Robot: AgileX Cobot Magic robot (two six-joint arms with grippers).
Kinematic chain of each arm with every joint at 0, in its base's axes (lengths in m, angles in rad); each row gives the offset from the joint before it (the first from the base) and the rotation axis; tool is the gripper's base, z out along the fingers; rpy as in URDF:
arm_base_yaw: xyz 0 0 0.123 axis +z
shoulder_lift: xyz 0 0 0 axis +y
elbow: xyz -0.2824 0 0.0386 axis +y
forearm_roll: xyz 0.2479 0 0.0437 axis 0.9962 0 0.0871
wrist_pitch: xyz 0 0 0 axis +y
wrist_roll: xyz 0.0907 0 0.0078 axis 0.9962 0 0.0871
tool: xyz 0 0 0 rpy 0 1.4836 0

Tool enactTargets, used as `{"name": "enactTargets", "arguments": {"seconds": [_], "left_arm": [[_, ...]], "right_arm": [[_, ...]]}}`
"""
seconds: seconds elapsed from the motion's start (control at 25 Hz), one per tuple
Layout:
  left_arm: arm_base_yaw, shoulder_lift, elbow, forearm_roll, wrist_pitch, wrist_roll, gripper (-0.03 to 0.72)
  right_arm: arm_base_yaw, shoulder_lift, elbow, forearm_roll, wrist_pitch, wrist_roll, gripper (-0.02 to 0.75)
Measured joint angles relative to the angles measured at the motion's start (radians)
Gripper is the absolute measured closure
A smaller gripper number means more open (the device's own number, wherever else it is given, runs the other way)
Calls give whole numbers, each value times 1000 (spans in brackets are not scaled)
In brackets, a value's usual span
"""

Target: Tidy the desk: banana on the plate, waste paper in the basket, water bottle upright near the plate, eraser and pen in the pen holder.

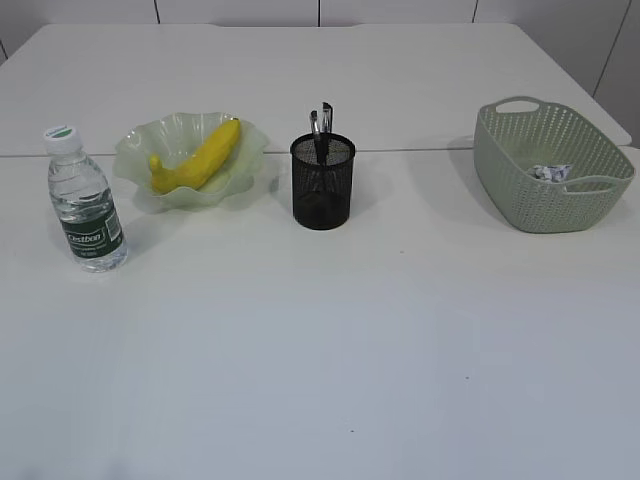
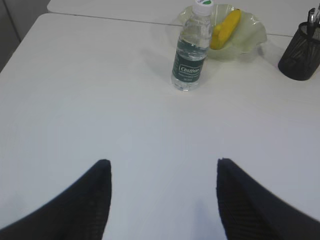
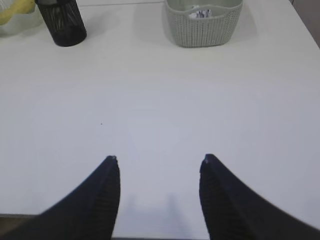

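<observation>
Banana (image 1: 205, 155) x1 on plate (image 1: 140, 145) | bottle (image 1: 85, 200) x1 upright | left tool open, right tool part open, both empty

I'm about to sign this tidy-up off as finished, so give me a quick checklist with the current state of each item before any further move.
1. Banana on the plate: ok.
2. Waste paper in the basket: ok.
3. Water bottle upright beside the plate: ok.
4. Pen in the pen holder: ok.
5. Eraser in the pen holder: cannot tell, the mesh hides the bottom.
6. Left claw open and right claw part open, both empty and well short of the objects: ok.
</observation>
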Motion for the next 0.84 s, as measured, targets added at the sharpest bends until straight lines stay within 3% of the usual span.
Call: {"name": "enactTargets", "arguments": {"seconds": [0.84], "left_arm": [[0, 0, 22, 0, 22, 0, 273]], "right_arm": [[0, 0, 8, 0, 8, 0, 349]]}}
